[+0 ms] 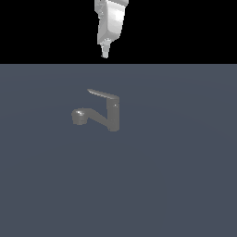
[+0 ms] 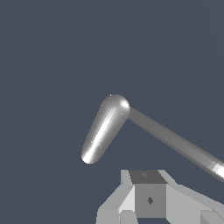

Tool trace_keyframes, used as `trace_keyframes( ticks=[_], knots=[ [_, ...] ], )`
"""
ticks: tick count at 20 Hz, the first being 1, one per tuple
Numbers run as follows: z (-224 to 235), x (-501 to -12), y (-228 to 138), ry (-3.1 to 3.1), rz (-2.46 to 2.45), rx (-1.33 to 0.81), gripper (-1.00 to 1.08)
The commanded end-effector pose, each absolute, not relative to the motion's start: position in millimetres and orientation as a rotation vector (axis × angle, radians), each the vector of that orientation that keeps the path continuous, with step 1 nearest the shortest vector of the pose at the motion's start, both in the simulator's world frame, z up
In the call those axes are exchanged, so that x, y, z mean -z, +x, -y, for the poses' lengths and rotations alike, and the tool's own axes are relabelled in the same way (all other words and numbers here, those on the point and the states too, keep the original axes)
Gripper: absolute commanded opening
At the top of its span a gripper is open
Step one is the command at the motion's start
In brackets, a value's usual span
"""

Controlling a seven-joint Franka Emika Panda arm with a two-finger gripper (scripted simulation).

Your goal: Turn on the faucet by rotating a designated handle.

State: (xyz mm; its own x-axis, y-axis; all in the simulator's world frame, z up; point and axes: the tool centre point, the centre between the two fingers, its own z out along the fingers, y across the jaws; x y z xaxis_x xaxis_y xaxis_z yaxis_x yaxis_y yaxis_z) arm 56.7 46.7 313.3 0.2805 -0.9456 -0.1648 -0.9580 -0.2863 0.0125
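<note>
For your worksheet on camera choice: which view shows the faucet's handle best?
The exterior view: the handle appears side-on as a thin tapered blade joined to the column top of the faucet, clearly apart from the spout. The wrist view sees the handle from above, foreshortened into a rounded bar, its joint still visible.

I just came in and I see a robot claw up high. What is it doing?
The gripper hangs in the air above a little grey faucet on the floor. It is not touching anything. The handle, the thin flat blade on top, has to be turned, and that has not started.
</note>
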Motion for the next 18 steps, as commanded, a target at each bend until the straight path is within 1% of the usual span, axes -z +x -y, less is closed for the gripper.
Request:
trace_keyframes(
  ticks=[1,11,18],
  knots=[
    [-51.3,-298.2,69.9,-2.389,-1.909,-0.201,-1.0],
    [-71.0,-235.0,115.3,-2.169,-2.227,-0.118,-1.0],
    [-83.7,-198.2,136.1,-2.037,-2.378,-0.051,-1.0]
  ],
)
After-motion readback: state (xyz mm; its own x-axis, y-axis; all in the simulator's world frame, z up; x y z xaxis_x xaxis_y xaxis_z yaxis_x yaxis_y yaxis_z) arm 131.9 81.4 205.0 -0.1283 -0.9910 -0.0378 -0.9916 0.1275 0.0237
